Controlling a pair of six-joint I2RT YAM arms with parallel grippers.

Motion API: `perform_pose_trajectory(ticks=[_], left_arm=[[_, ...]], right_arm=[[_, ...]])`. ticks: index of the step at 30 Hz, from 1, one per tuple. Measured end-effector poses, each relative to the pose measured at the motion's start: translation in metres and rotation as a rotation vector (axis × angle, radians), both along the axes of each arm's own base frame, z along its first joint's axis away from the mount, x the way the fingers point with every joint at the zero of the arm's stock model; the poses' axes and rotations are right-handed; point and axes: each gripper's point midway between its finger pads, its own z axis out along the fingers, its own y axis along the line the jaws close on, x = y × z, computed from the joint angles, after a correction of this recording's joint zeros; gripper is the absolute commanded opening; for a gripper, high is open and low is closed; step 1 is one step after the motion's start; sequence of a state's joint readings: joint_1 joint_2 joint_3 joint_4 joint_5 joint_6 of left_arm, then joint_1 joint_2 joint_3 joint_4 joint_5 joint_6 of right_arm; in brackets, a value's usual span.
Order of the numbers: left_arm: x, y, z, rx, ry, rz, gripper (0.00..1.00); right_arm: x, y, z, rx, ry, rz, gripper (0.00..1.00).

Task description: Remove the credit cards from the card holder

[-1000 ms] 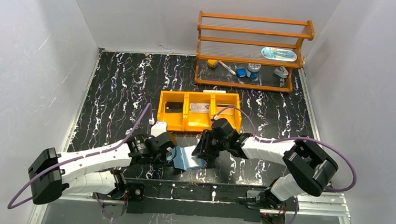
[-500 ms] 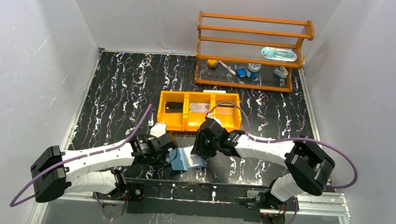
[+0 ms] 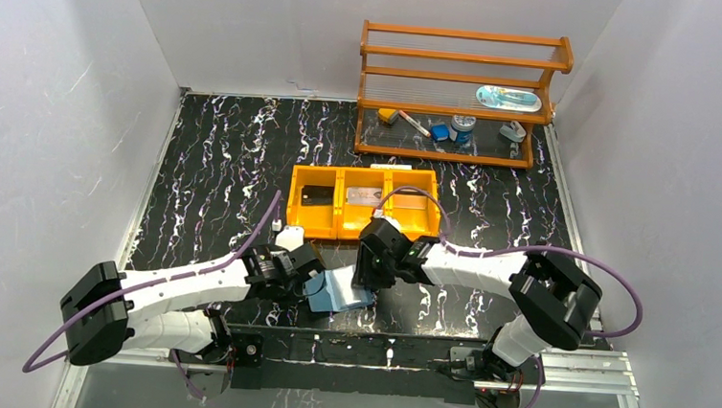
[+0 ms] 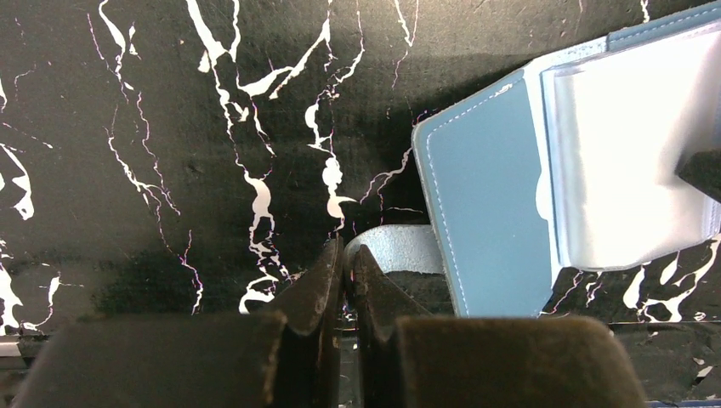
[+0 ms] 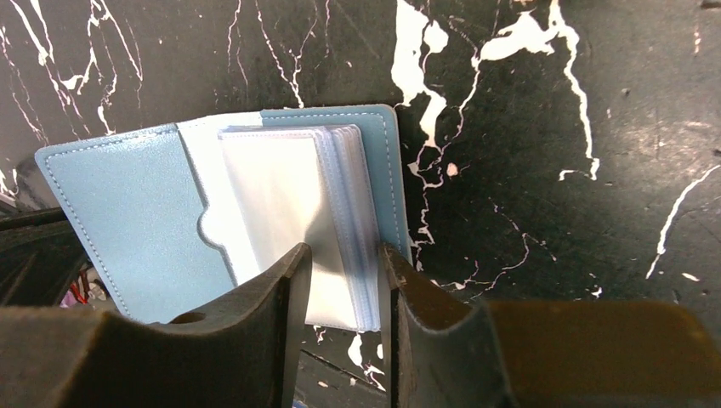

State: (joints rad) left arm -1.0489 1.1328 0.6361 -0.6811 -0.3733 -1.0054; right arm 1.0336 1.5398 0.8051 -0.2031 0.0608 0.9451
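Now our left gripper, closed with nothing surely held, touches the silvery-grey strap jutting frame-left from the card holder. Our right gripper straddles its clear sleeves, partly open.

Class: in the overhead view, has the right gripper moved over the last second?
Yes. The right gripper has shifted left, from below the orange tray's right compartment towards its middle one.
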Motion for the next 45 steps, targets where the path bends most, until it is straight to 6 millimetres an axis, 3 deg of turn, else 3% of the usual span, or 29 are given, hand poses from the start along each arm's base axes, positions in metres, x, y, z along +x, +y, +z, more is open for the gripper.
perform_pose_trajectory(ticks=[8,14,19,25,31,37,41,45], left_arm=[[0.0,0.001,-0.003,0.02,0.006,-0.016,0.0],[0.001,0.0,-0.004,0.02,0.006,-0.021,0.0],[0.001,-0.001,-0.004,0.02,0.005,-0.024,0.0],[0.001,-0.001,-0.003,0.018,0.004,-0.024,0.0],[0.001,0.0,-0.003,0.02,0.005,-0.03,0.0],[-0.001,-0.003,-0.008,0.029,0.024,-0.045,0.0],[-0.001,-0.002,-0.008,0.027,0.024,-0.044,0.0],[-0.001,-0.002,-0.007,0.018,0.02,-0.037,0.0]], right_arm=[[-0.001,0.002,0.005,-0.015,-0.013,0.016,0.5],[0.003,0.012,0.021,-0.023,-0.059,0.022,0.5],[0.0,0.015,0.021,-0.028,-0.065,0.039,0.5],[-0.003,0.013,0.004,-0.068,-0.038,0.046,0.47],[-0.005,0.017,0.005,-0.048,-0.028,0.056,0.38],[-0.013,0.037,0.015,0.079,0.006,0.085,0.38],[-0.02,0.053,0.04,0.235,0.006,0.106,0.42],[-0.028,0.067,0.048,0.321,0.031,0.149,0.45]])
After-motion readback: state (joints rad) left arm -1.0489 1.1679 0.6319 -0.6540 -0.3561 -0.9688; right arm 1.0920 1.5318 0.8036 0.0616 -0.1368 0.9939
